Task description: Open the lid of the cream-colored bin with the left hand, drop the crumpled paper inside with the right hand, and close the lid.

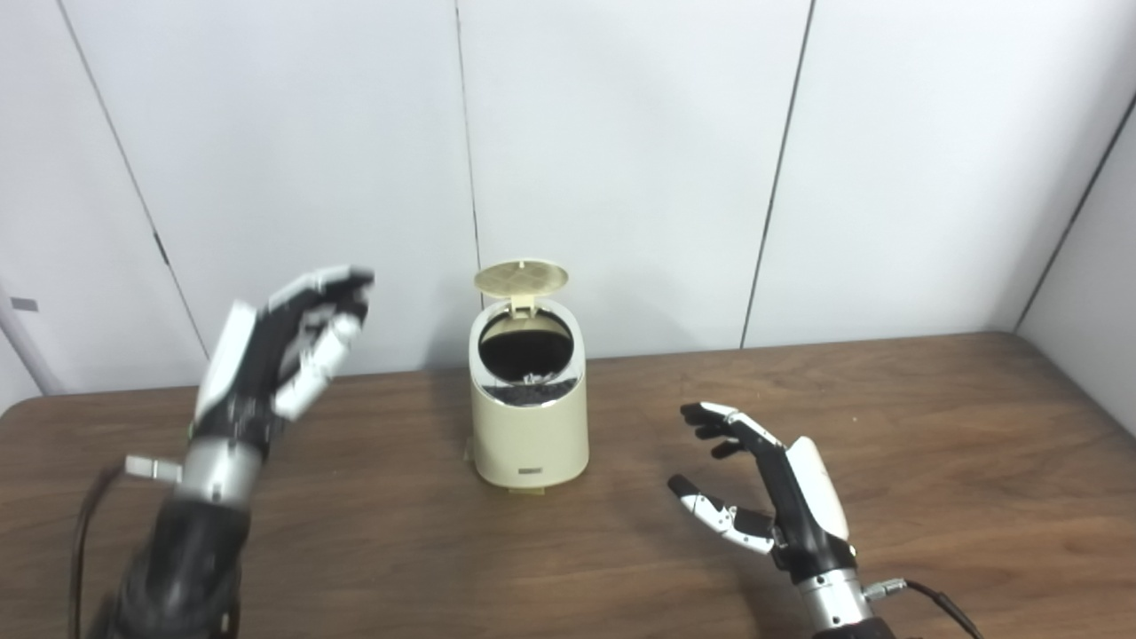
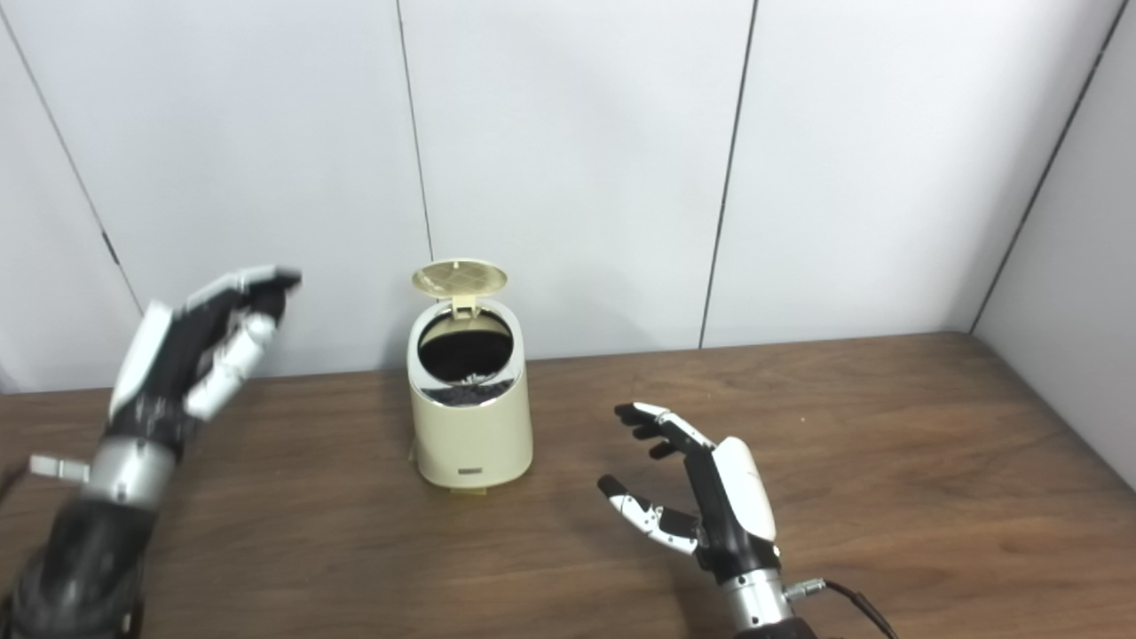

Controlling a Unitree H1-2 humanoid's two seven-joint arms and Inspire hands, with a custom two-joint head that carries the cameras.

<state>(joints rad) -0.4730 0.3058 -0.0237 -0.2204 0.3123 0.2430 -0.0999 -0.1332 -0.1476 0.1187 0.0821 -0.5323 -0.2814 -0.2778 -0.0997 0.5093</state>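
The cream-colored bin (image 1: 529,426) stands on the wooden table (image 1: 932,426) a little left of centre. Its round lid (image 1: 521,277) is tipped up at the back, so the dark inside (image 1: 525,351) shows. Something pale and crumpled lies low inside the opening; I cannot make out what it is. My left hand (image 1: 284,355) is raised to the left of the bin, well apart from it, fingers curled in and holding nothing. My right hand (image 1: 763,484) hovers low over the table to the right of the bin, open and empty.
White wall panels (image 1: 621,160) rise right behind the table's far edge. A side wall (image 1: 1092,293) closes in at the far right. Cables run from both wrists toward the near edge.
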